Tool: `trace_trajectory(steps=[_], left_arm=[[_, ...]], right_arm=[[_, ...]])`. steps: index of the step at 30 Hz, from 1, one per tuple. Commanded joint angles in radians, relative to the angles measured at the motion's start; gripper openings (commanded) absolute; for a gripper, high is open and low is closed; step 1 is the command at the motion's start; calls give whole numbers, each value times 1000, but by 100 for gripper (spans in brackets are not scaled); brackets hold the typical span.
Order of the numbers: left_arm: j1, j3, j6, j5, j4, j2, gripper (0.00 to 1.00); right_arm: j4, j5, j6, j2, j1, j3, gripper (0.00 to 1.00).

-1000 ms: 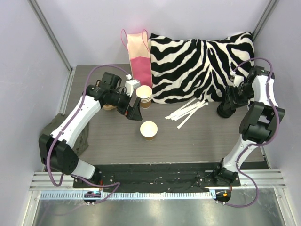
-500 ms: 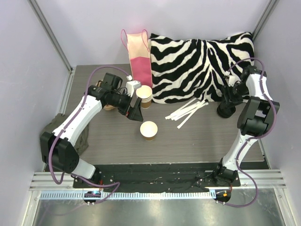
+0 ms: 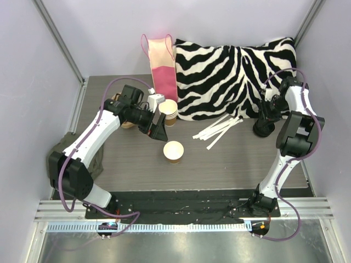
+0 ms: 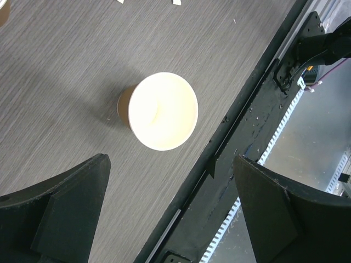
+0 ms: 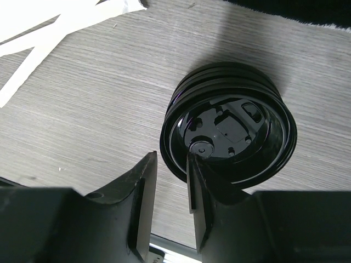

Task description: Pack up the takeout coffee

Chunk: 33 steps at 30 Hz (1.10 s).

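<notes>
I read left fingers (image 4: 60, 219) spread wide, apart from upright kraft-brown cup (image 4: 162, 112) on surface (image 4: 55, 66). Right fingers (image 5: 126, 213) narrow at black lid (image 5: 230, 131) rim; grip unclear.

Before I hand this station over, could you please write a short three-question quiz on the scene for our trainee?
1. True or false: the left hand is shut on the lone cup.
2. What lies by the right hand? A) stacked black lids B) stacked cups C) white strips
3. What stands at the back beside the zebra pillow?
Key: 1 false, it is open, clear of the cup; 2 A; 3 the pink-and-cream bag.
</notes>
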<state>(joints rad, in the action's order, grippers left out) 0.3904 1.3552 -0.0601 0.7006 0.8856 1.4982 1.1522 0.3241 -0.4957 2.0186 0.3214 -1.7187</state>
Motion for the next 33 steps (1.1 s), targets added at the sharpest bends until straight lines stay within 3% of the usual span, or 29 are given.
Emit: trace_trajectory(steps=[1,9,12,19,33], left_arm=[[-1,24,0,25,-30,8,100],[1,19,-1,25,-31,10,100],[-1,19,-3,25,-31,8,100],[1,22,-6,25,-28,5,100],[1,36,12,30,-51,0,100]], right_arm=[[-2,9,8,12,-5,-25,36],[-2,21,23,29,-8,-30,39],[-3,32,28,37,-8,-30,33],[27,33,26,9,-8,-45,1],[61,36,40,-58,-8,-74,1]])
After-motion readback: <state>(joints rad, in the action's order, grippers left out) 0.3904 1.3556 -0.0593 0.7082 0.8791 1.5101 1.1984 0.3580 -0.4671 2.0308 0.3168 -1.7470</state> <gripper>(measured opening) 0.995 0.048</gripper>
